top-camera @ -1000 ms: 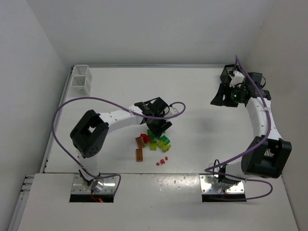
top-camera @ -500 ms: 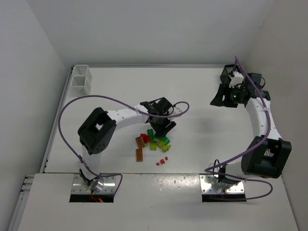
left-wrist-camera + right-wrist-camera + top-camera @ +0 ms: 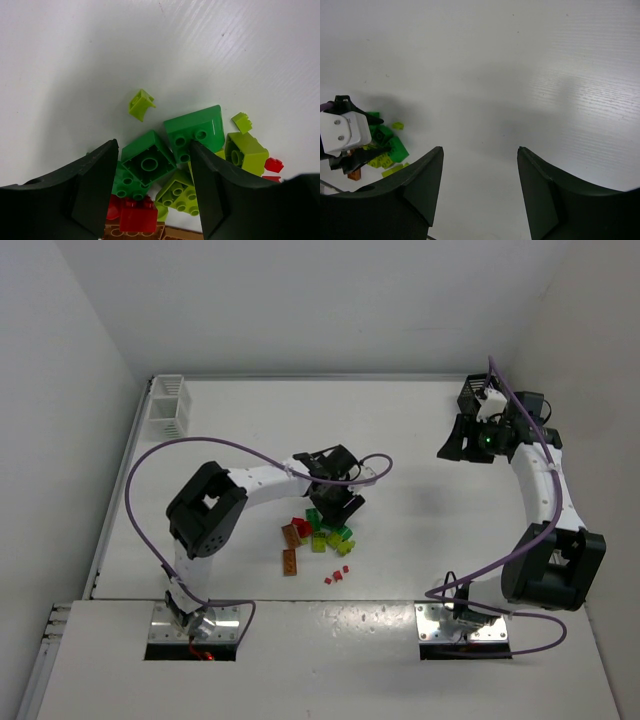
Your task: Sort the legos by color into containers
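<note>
Over the legos [image 3: 318, 538] heaped on the bench [image 3: 420, 450], the left tool [image 3: 152, 144] is spread around a dark green brick [image 3: 148, 162]; closing is judged next. The right tool [image 3: 480, 149] is held apart, empty.

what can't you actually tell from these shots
Top view: the left gripper covers the green legos under it.
Left wrist view: the red legos and the orange one are cut off by the fingers and the bottom edge.
Top view: the white container is too small to show its contents; the black container blends into the right arm.
</note>
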